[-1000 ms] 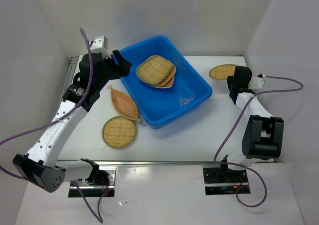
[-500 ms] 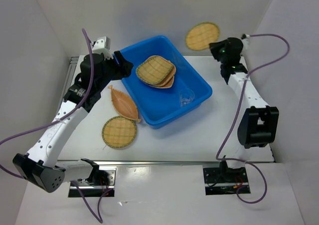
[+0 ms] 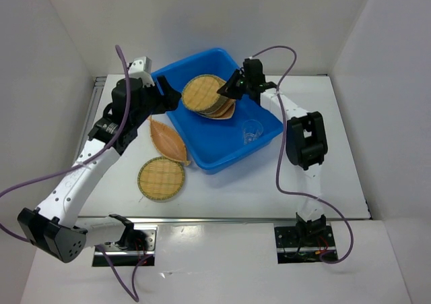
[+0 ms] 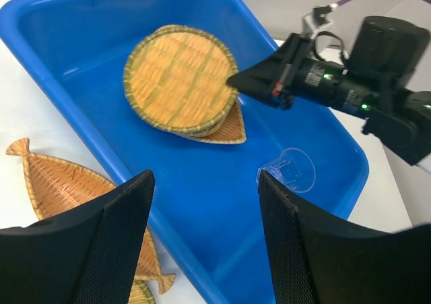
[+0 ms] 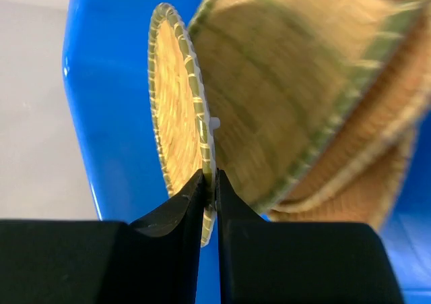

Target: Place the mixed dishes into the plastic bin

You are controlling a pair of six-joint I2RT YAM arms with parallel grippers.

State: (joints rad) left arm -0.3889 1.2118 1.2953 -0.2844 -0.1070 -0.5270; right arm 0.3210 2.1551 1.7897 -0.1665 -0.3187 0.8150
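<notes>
The round woven bamboo tray (image 5: pixel 172 115) I'm delivering is sitting tilted on or just above the stack of tan woven trays (image 3: pixel 227 109) in the far half of the big bright blue plastic bin (image 3: pixel 209 142). I can't tell if they're touching. My right pincer (image 5: pixel 209 183) is pinching only its rim, ready for a clean drop. A small clear cup (image 3: pixel 250 132) is sitting toward the bin's right end. My left pincer (image 4: pixel 204 183) is hovering spread and empty over the bin's left side. Left of the bin, a fish-shaped woven tray (image 3: pixel 167 139) and another round woven tray (image 3: pixel 161 178) are waiting on the white counter (image 3: pixel 256 183).
</notes>
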